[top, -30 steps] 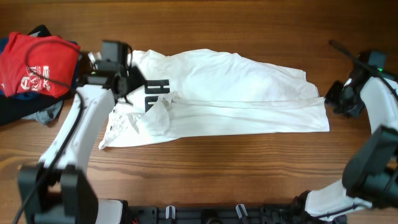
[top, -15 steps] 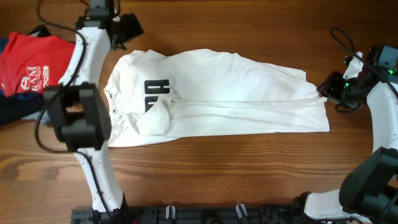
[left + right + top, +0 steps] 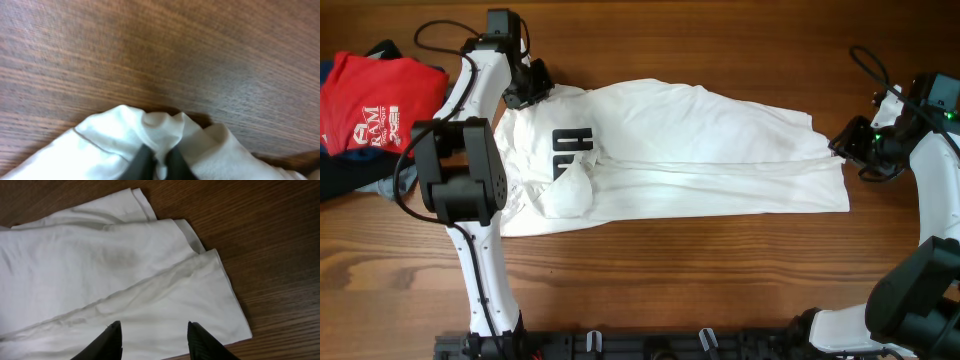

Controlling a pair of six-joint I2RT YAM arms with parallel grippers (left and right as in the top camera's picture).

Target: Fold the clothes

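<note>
One white T-shirt [image 3: 700, 150] lies spread across the middle of the table [image 3: 720, 40], black lettering towards the left of the frame; the left end effector [image 3: 525, 88] sits at its upper-left corner, clenched on a small bunched fold of the white cloth; the right end effector [image 3: 154, 337] is at the shirt's right edge, its two fingers spread apart and gripping nothing; at the far left one red shirt [image 3: 375, 100] rests on dark garments [image 3: 345, 180].

Soft, even light, faint shadows; the left wrist view is blurred, the white cotton T-shirt [image 3: 100, 145] glaring slightly.
</note>
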